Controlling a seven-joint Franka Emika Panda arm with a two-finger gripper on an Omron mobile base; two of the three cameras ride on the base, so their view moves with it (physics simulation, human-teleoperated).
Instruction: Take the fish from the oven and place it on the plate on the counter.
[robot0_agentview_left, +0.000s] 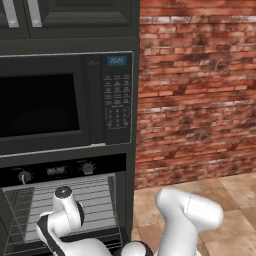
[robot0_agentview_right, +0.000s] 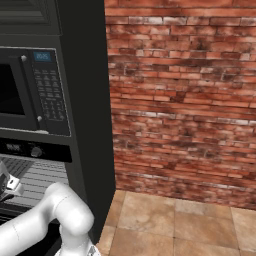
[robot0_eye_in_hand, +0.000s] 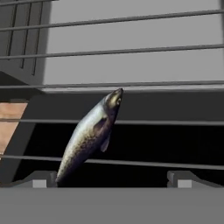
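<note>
Here slender silvery speckled fish (robot0_eye_in_hand: 89, 135) lies across thin wire rack (robot0_eye_in_hand: 131, 85) bars.

From behind the arm on its left, we look forward and slightly down at the black keypad microwave (robot0_agentview_left: 65, 102) and, beneath it, the black built-in oven with two knobs and grey wire racks (robot0_agentview_left: 65, 200), both close and nearly head-on. From behind on the right, we see the same appliance column at a sharper angle, pushed to the left edge, with the red brick wall (robot0_agentview_right: 180, 100) and tan tiled floor (robot0_agentview_right: 170, 225) taking most of the frame. Both views share microwave, oven, wall and floor. Our hand camera sits very near the oven racks, looking down onto them at a slender grey-silver fish (robot0_eye_in_hand: 89, 135).
</note>
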